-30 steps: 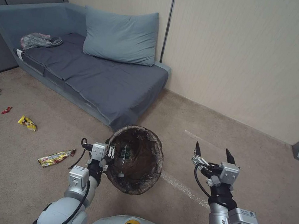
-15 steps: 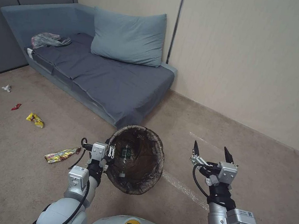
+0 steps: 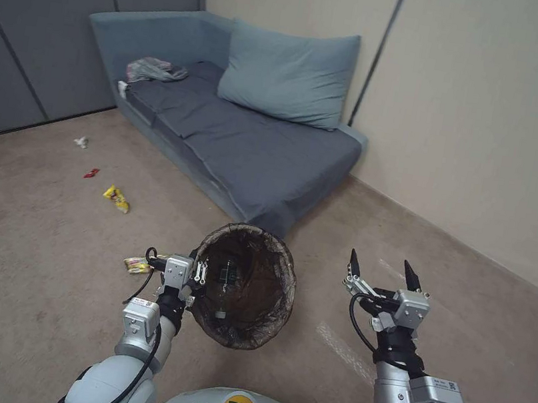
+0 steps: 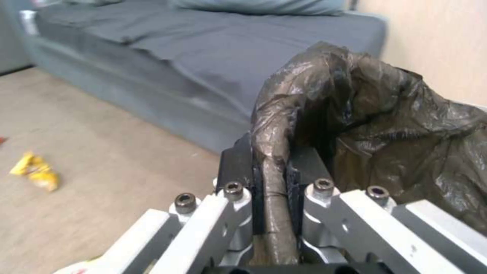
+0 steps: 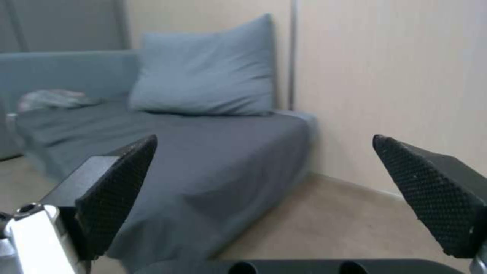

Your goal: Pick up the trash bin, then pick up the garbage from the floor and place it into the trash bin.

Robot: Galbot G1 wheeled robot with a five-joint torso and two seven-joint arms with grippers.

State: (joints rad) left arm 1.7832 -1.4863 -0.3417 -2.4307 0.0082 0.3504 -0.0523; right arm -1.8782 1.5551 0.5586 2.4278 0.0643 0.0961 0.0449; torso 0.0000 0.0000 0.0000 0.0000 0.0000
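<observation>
- Brown-lined trash bin (image 3: pixel 244 285) — rim pinched by left gripper (image 3: pixel 199 272); pickup done.
- Right gripper (image 3: pixel 381 270) spread, empty — next: reach yellow wrapper (image 3: pixel 137 265), nearest garbage.

The right gripper (image 5: pixel 264 190) is seen with its fingers (image 5: pixel 119 190) spread wide apart; a grey sofa (image 5: pixel 203 152) with a pillow (image 5: pixel 203 72) is framed between them.
</observation>
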